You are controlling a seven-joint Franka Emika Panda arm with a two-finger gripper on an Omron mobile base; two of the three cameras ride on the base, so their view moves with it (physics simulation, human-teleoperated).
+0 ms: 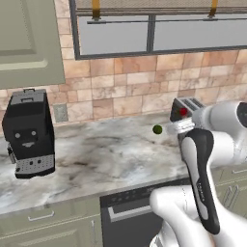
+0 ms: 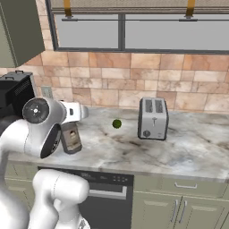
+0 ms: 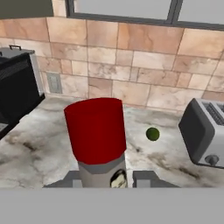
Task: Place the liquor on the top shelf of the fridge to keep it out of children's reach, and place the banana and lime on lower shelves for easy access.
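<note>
Between the pincer (image 3: 103,181) fingers, clenched at the neck just under the red cap: the liquor (image 3: 98,140), lifted above the marble tabletop (image 1: 96,154) or barely clear of it, hard to tell which. Beyond the pincer and a little to one side, lying apart on the tabletop near the toaster (image 2: 153,118): the lime (image 2: 116,123). Off to the pincer's other side, against the tiled wall: a black coffee machine (image 1: 29,132). Judged as early in the task: bottle grasped but not yet shelved, lime untouched, carry to the fridge's top shelf all remaining.
</note>
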